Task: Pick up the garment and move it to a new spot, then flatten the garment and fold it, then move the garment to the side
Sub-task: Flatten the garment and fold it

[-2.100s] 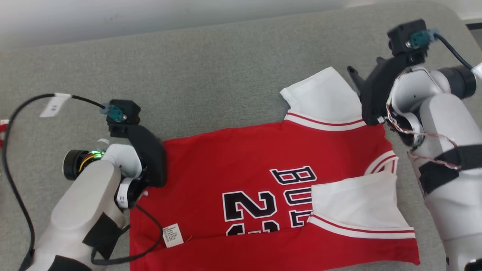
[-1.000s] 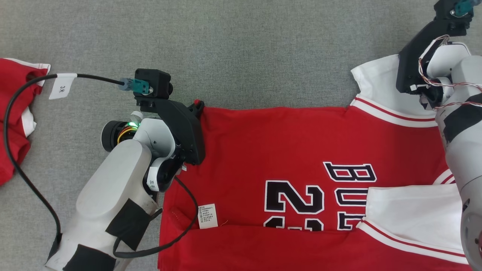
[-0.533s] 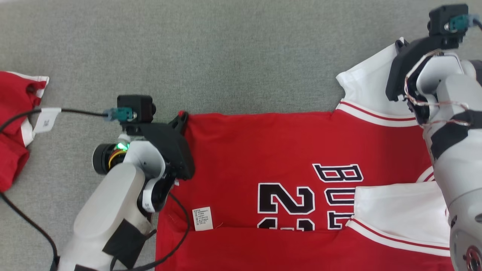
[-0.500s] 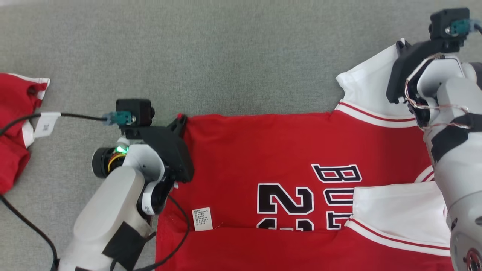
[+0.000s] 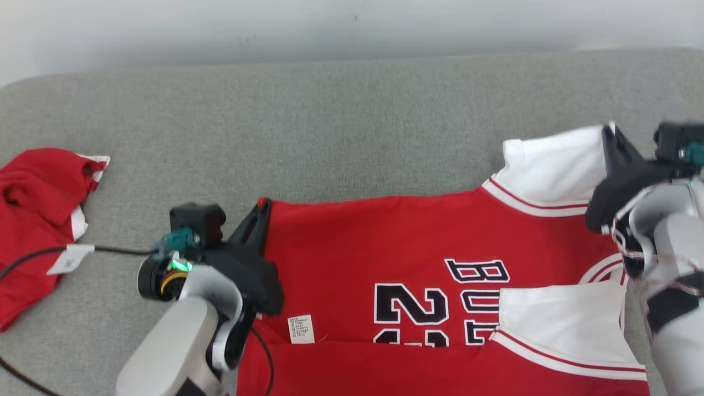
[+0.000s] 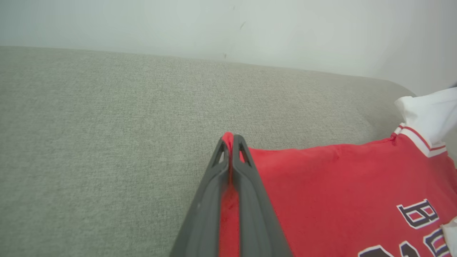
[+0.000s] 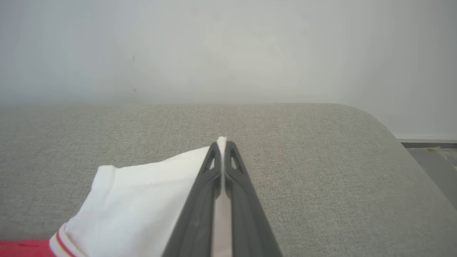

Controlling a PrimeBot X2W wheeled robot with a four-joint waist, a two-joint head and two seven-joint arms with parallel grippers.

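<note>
The garment (image 5: 385,247) is a red jersey with white sleeves and black lettering, spread on the grey surface (image 5: 330,121). My left gripper (image 5: 263,204) is shut on its red far-left corner; in the left wrist view that gripper (image 6: 231,137) pinches red cloth (image 6: 321,185) between the fingers. My right gripper (image 5: 611,131) is shut on the far white sleeve (image 5: 550,165); in the right wrist view this gripper (image 7: 222,142) clamps the sleeve's white edge (image 7: 142,200). A second white sleeve (image 5: 555,319) lies folded over the jersey's front.
Another red garment (image 5: 33,220) lies crumpled at the far left of the surface. A pale wall (image 5: 330,22) runs behind the surface's back edge. A black cable with a white tag (image 5: 69,258) trails from my left wrist. The surface's rounded right corner (image 7: 378,121) drops to a floor.
My right gripper has shut on the white sleeve. Both arms now hold the jersey's far edge. The head view has tilted, bringing the wall into sight.
</note>
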